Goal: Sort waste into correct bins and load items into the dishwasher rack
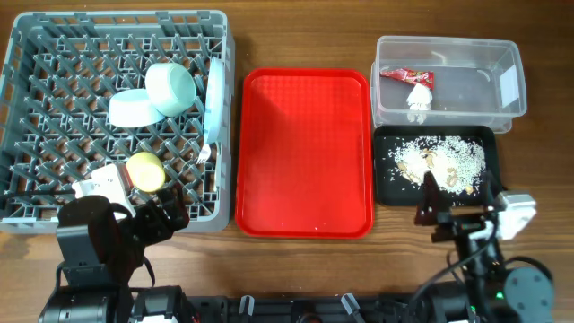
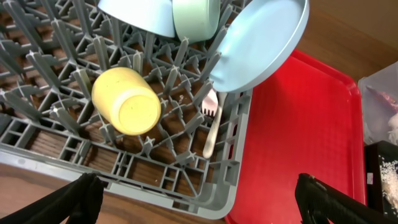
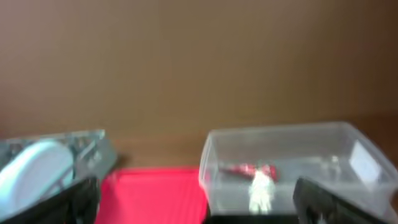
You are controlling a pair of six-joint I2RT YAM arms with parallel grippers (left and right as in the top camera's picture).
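Jaws stand wide on both arms, holding nothing. Ahead of the left jaws we find the rack (image 2: pixel 155 186) with the yellow cup (image 2: pixel 126 101) on its side, the fork (image 2: pixel 210 121) just right of it, the plate (image 2: pixel 261 43) and bowls (image 2: pixel 196 18) beyond. Ahead of the right jaws, the clear tub (image 3: pixel 298 148) holds red packet (image 3: pixel 245 169) and white scrap (image 3: pixel 261 191).

Student: In the left wrist view, what is cut off?
Tutor: Top edge: first bowl (image 2: pixel 140 12), second bowl (image 2: pixel 196 18). Bottom edge: both fingers (image 2: pixel 81 202) of the left gripper (image 2: pixel 198 186). The fork (image 2: pixel 211 127) runs partly under the plate (image 2: pixel 261 43).
Student: And the right wrist view?
Tutor: Blurred throughout; packet (image 3: pixel 245 169) and scrap (image 3: pixel 261 190) in the tub (image 3: pixel 348 149) are smears, print unreadable. The rack (image 3: pixel 87 146) is cropped at the left edge, the red tray (image 3: pixel 155 193) at the bottom.
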